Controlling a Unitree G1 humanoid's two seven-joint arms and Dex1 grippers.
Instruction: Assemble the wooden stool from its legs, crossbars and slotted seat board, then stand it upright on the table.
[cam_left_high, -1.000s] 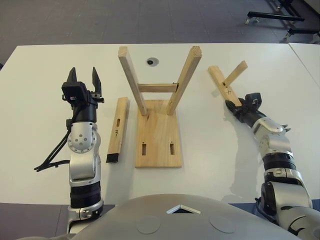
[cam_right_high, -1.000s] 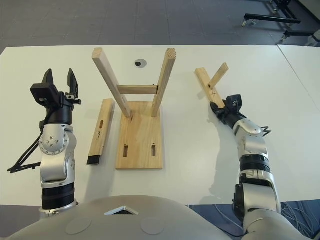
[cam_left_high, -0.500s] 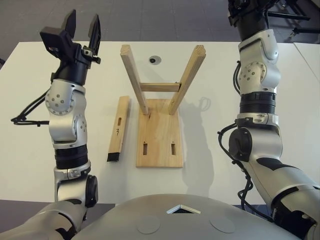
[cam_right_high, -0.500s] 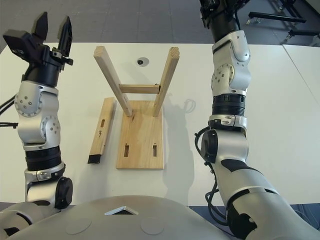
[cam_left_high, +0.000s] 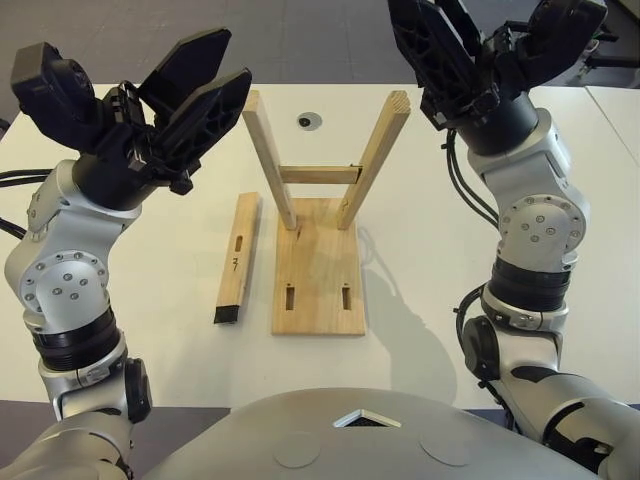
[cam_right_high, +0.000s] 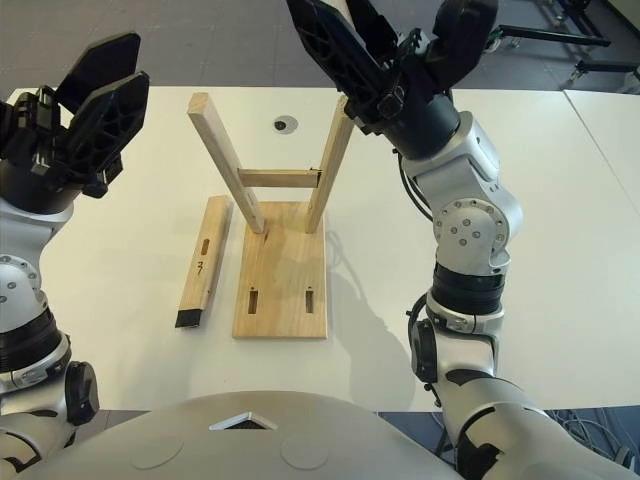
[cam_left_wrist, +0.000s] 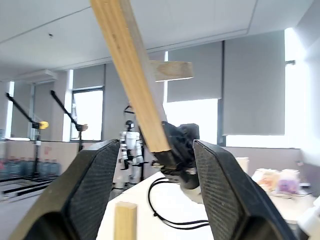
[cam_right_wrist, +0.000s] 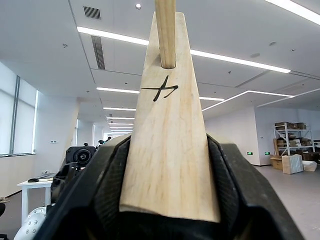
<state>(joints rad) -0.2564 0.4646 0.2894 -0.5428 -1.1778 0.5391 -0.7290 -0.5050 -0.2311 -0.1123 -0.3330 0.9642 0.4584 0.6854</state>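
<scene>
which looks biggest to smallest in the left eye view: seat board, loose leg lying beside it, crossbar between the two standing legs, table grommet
1. seat board
2. loose leg
3. crossbar
4. table grommet, clearly the smallest

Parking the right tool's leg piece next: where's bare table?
Widest: white table right of the slotted wooden seat board. Also left of the loose wooden leg lying flat. Crowded: narrow gap between them, and the two upright legs with crossbar at the far end.
</scene>
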